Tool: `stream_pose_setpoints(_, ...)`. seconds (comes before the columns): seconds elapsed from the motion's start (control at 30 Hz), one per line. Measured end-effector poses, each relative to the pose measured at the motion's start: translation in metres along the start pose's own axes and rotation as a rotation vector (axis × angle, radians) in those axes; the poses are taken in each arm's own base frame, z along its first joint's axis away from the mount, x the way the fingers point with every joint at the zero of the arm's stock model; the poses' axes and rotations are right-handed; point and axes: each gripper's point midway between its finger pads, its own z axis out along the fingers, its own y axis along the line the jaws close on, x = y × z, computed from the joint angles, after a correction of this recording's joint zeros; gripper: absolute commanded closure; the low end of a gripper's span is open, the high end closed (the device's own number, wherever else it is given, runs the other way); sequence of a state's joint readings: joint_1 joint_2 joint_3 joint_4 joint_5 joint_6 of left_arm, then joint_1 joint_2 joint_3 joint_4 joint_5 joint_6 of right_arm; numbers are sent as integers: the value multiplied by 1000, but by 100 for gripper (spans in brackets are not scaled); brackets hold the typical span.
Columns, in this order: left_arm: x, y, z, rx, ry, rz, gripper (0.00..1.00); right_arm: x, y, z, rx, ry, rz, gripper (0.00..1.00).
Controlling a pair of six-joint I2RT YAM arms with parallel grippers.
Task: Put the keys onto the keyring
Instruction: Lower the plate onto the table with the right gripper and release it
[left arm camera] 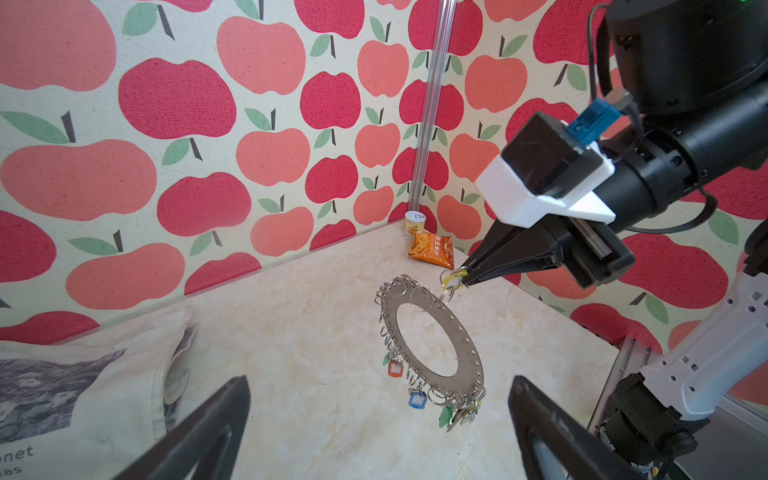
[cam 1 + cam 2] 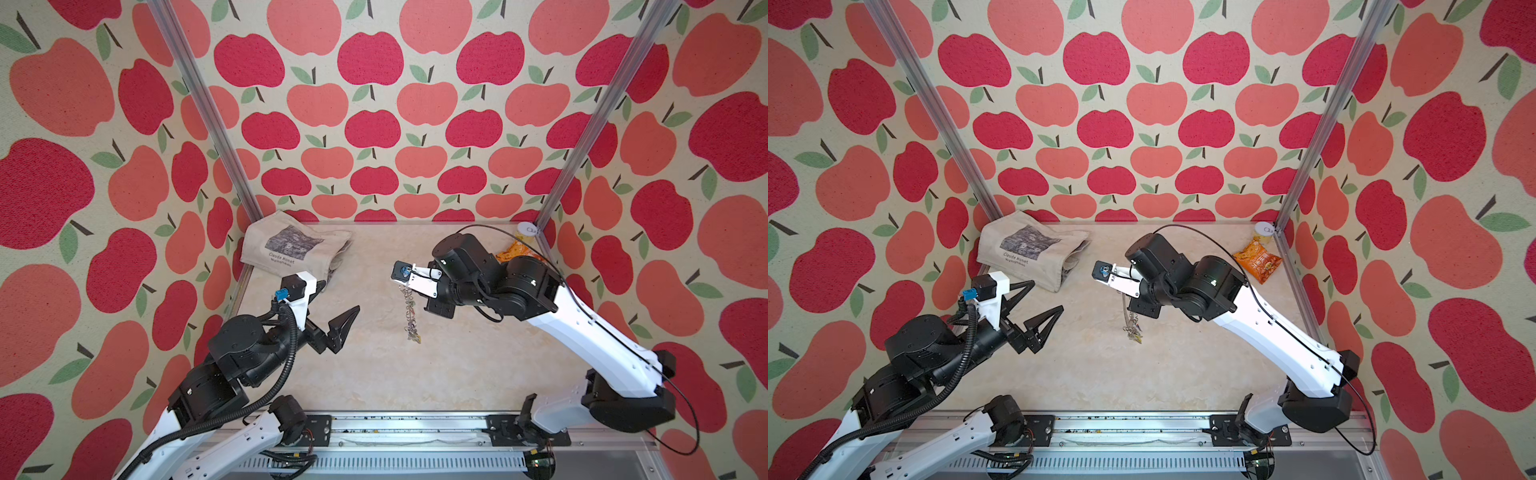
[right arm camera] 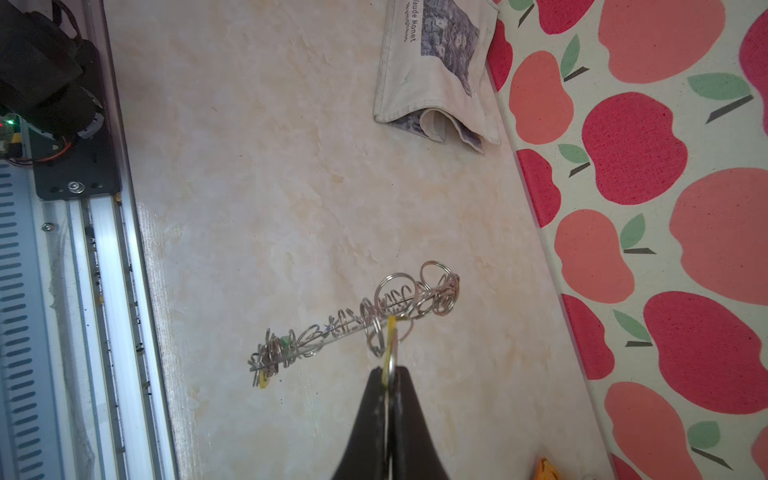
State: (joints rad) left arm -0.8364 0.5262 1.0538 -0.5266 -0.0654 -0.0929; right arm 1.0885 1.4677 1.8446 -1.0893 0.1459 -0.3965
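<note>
Hanging keyring (image 1: pixel 468 353): we see the flat grey ring plate dangling in the air from the tips of the right gripper (image 1: pixel 465 276), tilted, its wide hole facing the left wrist view. In both top views the keyring (image 2: pixel 409 316) (image 2: pixel 1130 322) shows edge-on, a thin strand dropping over the middle of the table (image 2: pixel 415 374).
Right jaws: we see them closed, pinching a yellow tag (image 1: pixel 452 277) and its wire loop at the plate's upper rim. In the right wrist view the right gripper (image 3: pixel 388 374) has that yellow strip between its tips. The plate itself lies outside the jaws, just beyond them.
Left jaws: we see the left gripper (image 2: pixel 340 296) (image 2: pixel 1048 295) spread wide and holding nothing. It hovers to the left of the keyring, well apart from it and pointing toward it. The plate lies ahead of the open jaws, not between them.
Keys (image 1: pixel 461 411): we see a bunch hanging at the lowest rim beside a green tag (image 1: pixel 446 415), with a blue tag (image 1: pixel 417 400) and a red tag (image 1: pixel 395 368) farther up the rim. We cannot tell whether the lowest keys touch the table.
Wire loops (image 3: pixel 432 291): we see many bare ones crowding the upper rim.
Tote bag (image 2: pixel 291 245): we see it lying in the far left corner, printed "Claude Monet".
Snack packet (image 2: pixel 1257 261): we see it, orange, in the far right corner beside a small round tub (image 1: pixel 415 220).
</note>
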Motion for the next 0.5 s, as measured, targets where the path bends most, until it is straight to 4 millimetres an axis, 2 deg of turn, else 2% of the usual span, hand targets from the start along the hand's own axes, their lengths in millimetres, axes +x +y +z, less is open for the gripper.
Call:
stream_pose_setpoints(0.13, 2, 3, -6, -11, 2, -8, 2, -5, 0, 24, -54, -9, 44, 100)
stream_pose_setpoints(0.27, 1, 3, -9, -9, -5, -19, 1, -8, 0, 58, -114, -3, 73, 100)
stream_pose_setpoints(0.37, 1, 3, -10, -9, -4, -22, 1, -3, 0, 85, -155, 23, 96, 100)
stream_pose_setpoints(0.5, 4, 3, -12, -10, 5, -21, 1, 13, 1, 107, -186, 53, 139, 100)
